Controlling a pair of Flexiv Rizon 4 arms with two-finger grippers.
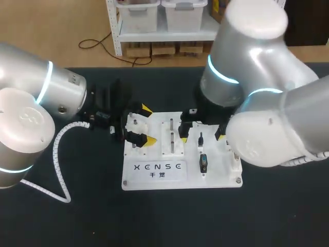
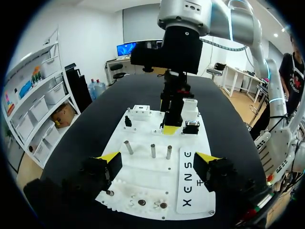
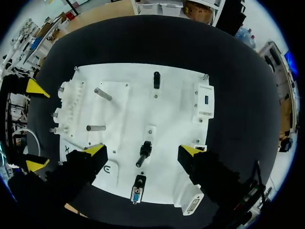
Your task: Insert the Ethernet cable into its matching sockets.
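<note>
Both pincers stand spread and hold nothing. The left gripper [image 2: 157, 160] straddles one end of the flat white plastic fixture board [image 1: 154, 177] on the black table covering [image 1: 77, 221], with the upright metal pins [image 2: 152, 150] just ahead of it. The right gripper [image 3: 143, 150] hangs over the other end, above a small black plug [image 3: 145, 151] lying between its fingers. No Ethernet cable can be identified with certainty in any view, and its sockets cannot be told apart. Hazards: seizing a look-alike connector among several small dark parts, contact between the two closely spaced grippers, and the board sliding if pushed sideways.
</note>
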